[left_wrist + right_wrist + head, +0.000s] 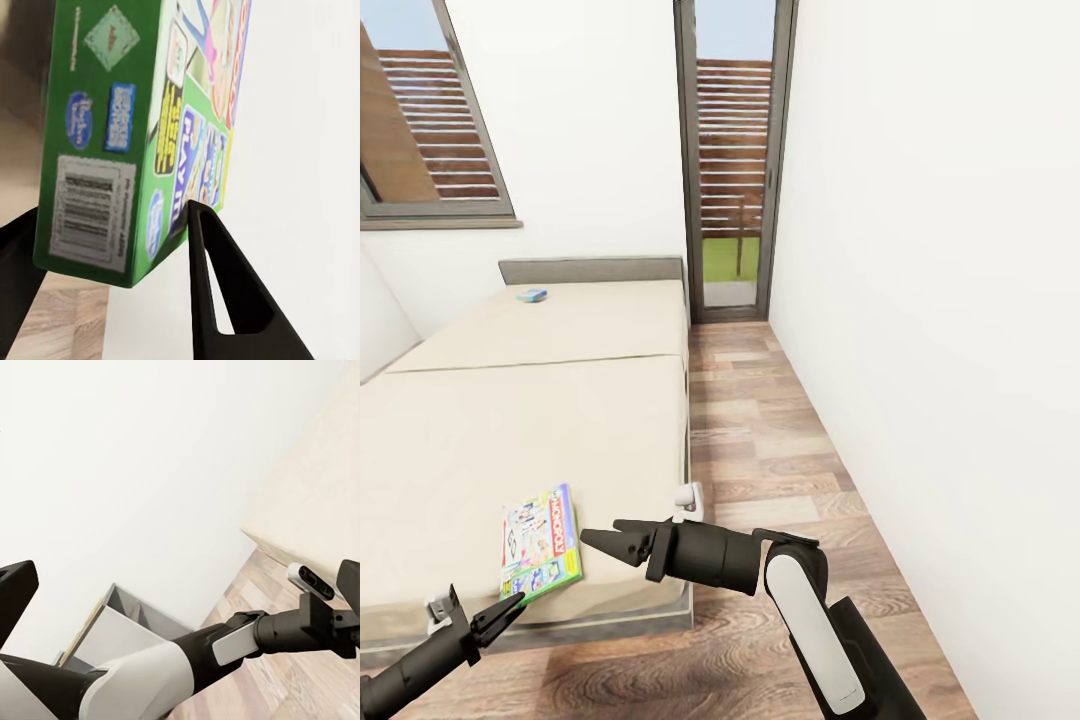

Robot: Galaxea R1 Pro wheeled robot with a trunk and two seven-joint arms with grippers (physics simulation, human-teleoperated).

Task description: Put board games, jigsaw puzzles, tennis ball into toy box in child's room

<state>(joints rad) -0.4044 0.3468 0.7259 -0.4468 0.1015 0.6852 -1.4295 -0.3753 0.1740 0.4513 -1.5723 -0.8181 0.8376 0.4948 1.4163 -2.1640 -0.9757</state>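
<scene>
Left end effector (508, 607) is pinching the white-and-green board game (541, 541) by its corner at the near edge of the bed (510, 420). Next: carry it to the desk's toy box, I'd guess.

open floor (780, 440) between bed (510, 420) and wall (940, 300), mattress mostly bare
</scene>
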